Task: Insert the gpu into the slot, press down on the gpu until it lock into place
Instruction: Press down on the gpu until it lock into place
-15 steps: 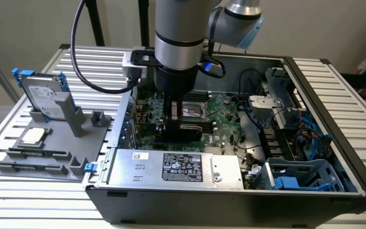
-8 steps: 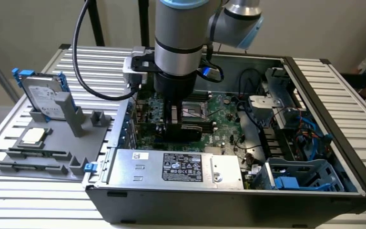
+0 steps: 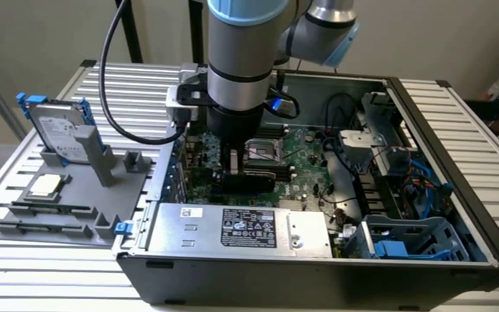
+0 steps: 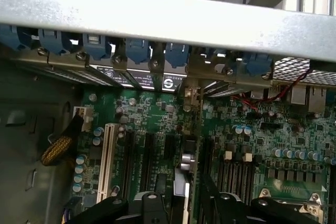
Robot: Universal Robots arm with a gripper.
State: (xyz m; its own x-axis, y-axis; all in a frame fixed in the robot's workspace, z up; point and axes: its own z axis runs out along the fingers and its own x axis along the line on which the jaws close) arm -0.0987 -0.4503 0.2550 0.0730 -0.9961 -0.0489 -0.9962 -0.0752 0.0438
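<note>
One slatted metal table is carrying everything. On it an open computer case is lying on its side, taking the middle and the exterior view's right. A grey and blue robot arm is hanging from above into the left part of the case. Along the near wall of the case a silver power-supply box with a label is sitting. Beyond it the green motherboard is covering the floor of the case. Outside the case, at the exterior view's left, a grey parts holder is resting on the table. A hard drive is standing upright in its far part, and a square processor chip is lying nearer.

The gpu is standing upright on its long edge on the motherboard, just beyond the power-supply box and directly under the arm. In the wrist view the gpu is showing edge-on and pointing toward the row of blue bracket clips at the case wall. A white slot is running parallel to it, well apart.

The gripper is hanging right over the top edge of the card, and in the wrist view its black body is sitting on both sides of the card. It is partly open, but whether it is closing on the card or has released it, I cannot tell.
</note>
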